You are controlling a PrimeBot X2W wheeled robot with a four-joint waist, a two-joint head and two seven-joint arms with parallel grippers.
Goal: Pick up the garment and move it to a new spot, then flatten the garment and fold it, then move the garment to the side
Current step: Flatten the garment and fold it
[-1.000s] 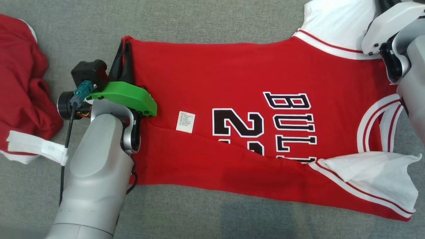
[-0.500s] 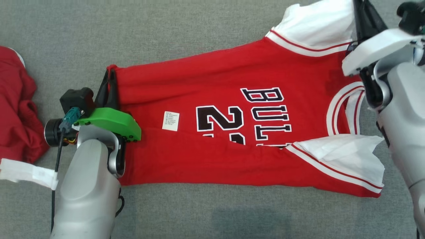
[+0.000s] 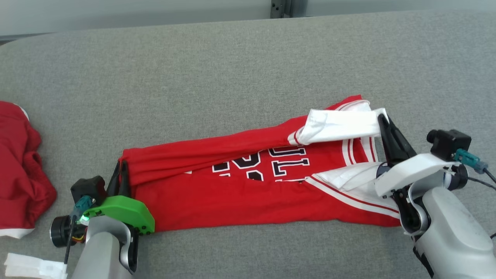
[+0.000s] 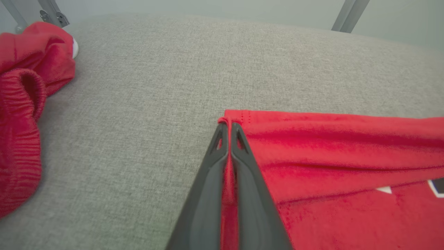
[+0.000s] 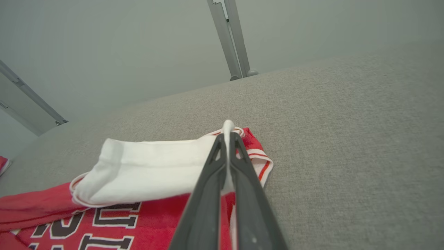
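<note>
Red jersey lies on the grey desk, pinched at both ends.
The left fingers clamp its hem corner and the right fingers clamp its white shoulder flap, raised over the lettering. A second red garment lies well left of the jersey.

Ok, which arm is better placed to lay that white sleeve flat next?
Right, probably. The right gripper is shut on the white sleeve of the jersey; the left gripper is clamped on the hem corner at the opposite end.
</note>
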